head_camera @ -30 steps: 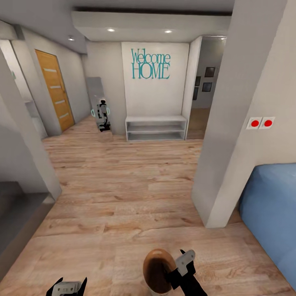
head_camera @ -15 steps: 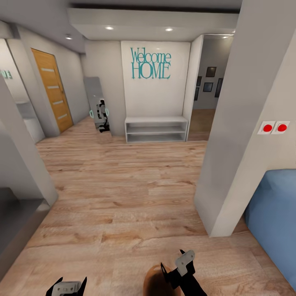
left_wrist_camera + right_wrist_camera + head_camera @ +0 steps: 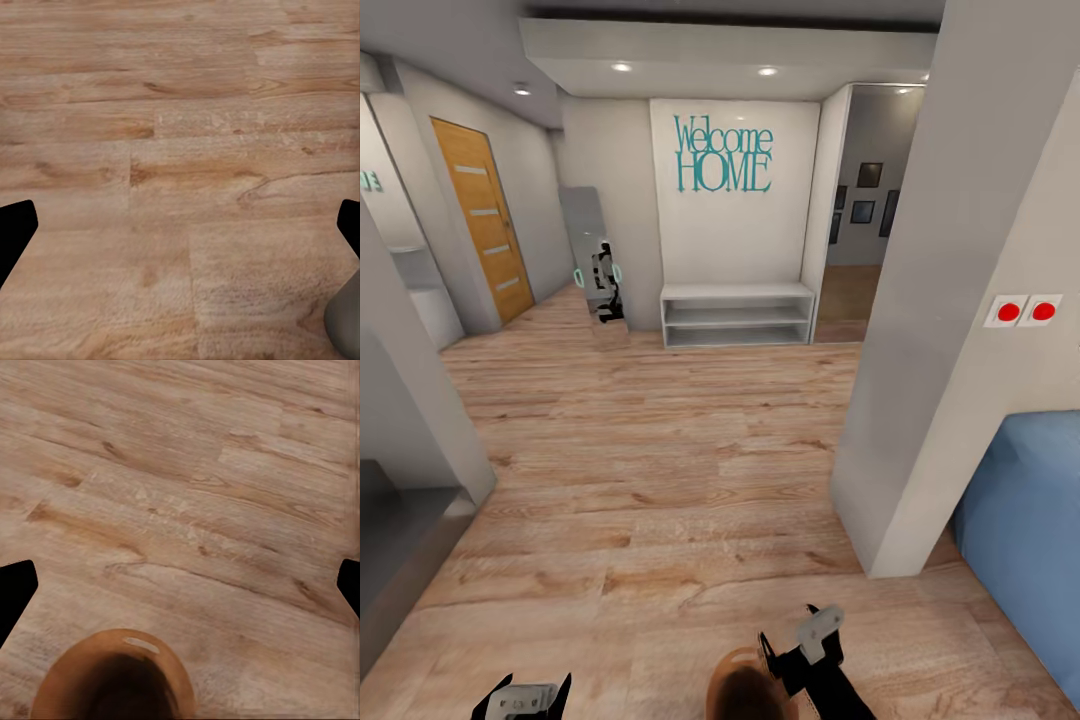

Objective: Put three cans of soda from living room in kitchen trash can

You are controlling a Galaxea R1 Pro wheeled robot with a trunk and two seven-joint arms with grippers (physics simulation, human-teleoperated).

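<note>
Rolled slightly forward through hallway, view shifted, trash can [image 3: 745, 690] low at 6 o'clock below right gripper [image 3: 792, 650], jaws apart, empty; left gripper [image 3: 525, 698] jaws apart, empty.

Wood floor [image 3: 660, 450], orange door [image 3: 480, 225], white shelf [image 3: 738, 313], blue sofa [image 3: 1025, 520].

Setting: home, entrance hall | Evidence: "Welcome HOME" lettering [image 3: 725, 155] on white wall; low white shelf [image 3: 738, 313] beneath it; orange door [image 3: 483, 220] at left; standing mirror [image 3: 592, 255] beside wall; framed pictures [image 3: 868, 195] in side corridor; wood plank floor [image 3: 650, 450]; blue sofa [image 3: 1025, 540] at right; ceiling spotlights [image 3: 622, 67]
</note>
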